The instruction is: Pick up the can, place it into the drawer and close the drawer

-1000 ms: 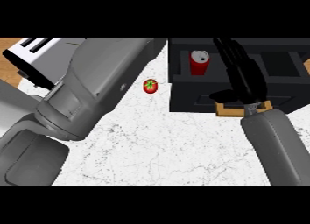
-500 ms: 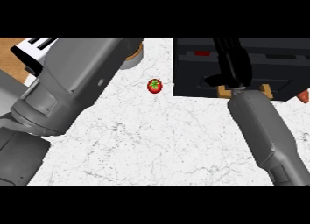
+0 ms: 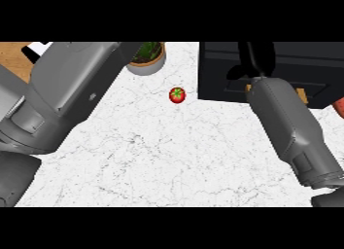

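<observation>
Right robot hand (image 3: 255, 61) reaches over the black drawer unit (image 3: 304, 63) at far right, dark fingers against the dark front, so cannot tell how far open it is or whether it holds anything. Can not visible anywhere; probably inside the drawer, but cannot confirm. Step in hand looks like closing the drawer. To do it well: push flat and straight toward the far side, palm centred on the front so it doesn't skew, and stop once flush. Left forearm (image 3: 67, 92) crosses the left side; left robot hand is out of view. On the white tabletop (image 3: 175, 155): a small tomato (image 3: 177, 95) left of the drawer, a potted plant (image 3: 147, 56) at far centre, an orange carrot-like item (image 3: 343, 107) at right edge.
</observation>
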